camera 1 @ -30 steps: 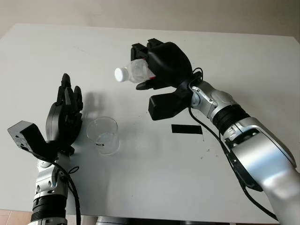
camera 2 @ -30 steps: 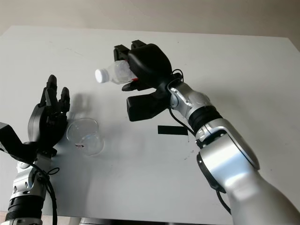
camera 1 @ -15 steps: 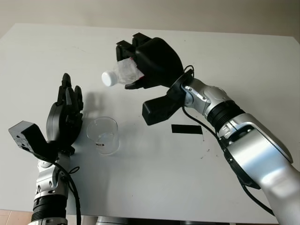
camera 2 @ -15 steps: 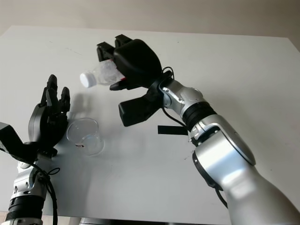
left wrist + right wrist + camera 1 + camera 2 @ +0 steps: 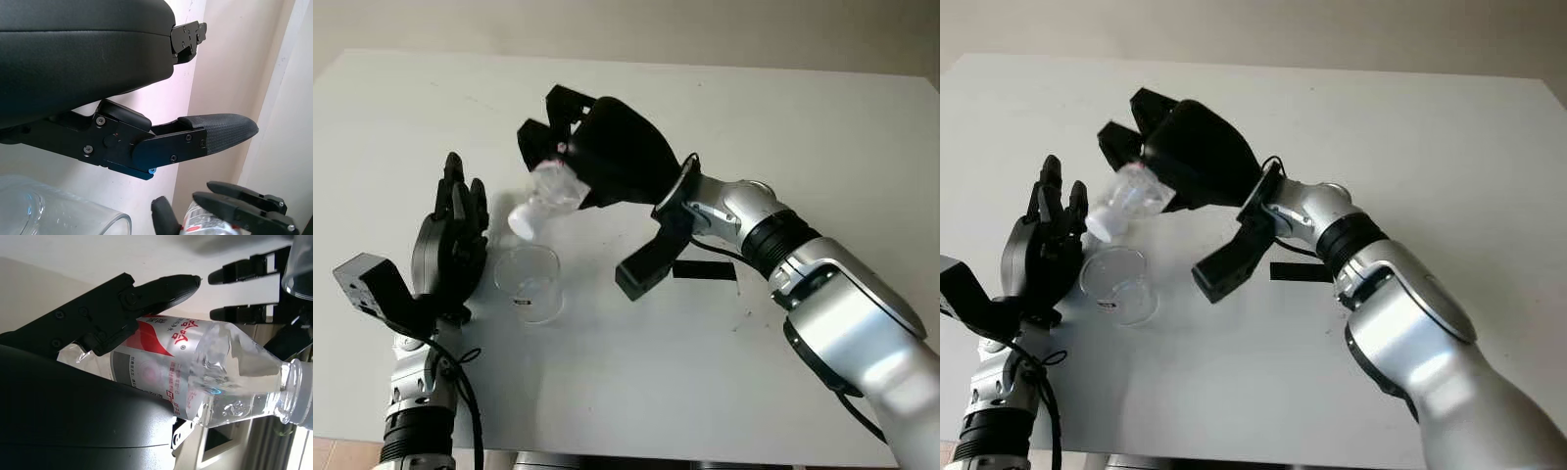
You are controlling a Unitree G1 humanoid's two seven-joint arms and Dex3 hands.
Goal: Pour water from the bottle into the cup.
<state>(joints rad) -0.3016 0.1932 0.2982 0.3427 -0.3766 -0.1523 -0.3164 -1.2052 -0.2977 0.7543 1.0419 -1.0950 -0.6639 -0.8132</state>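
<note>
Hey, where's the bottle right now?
The bottle is gripped in the right hand, tilted cap-down just above the cup, at the table's left side, with the open left hand beside the cup.

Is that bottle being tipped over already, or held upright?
Tipped: the right hand holds the clear plastic bottle slanting neck-down, white cap above the clear glass cup.

The bottle (image 5: 548, 192) is clear plastic with a white cap and a red-and-white label. Clasped in the right hand (image 5: 607, 157), it tilts neck-down, its cap just above the rim of the cup (image 5: 529, 283). The cup is a clear, upright tumbler on the counter, just beside the open left hand (image 5: 450, 245).
</note>
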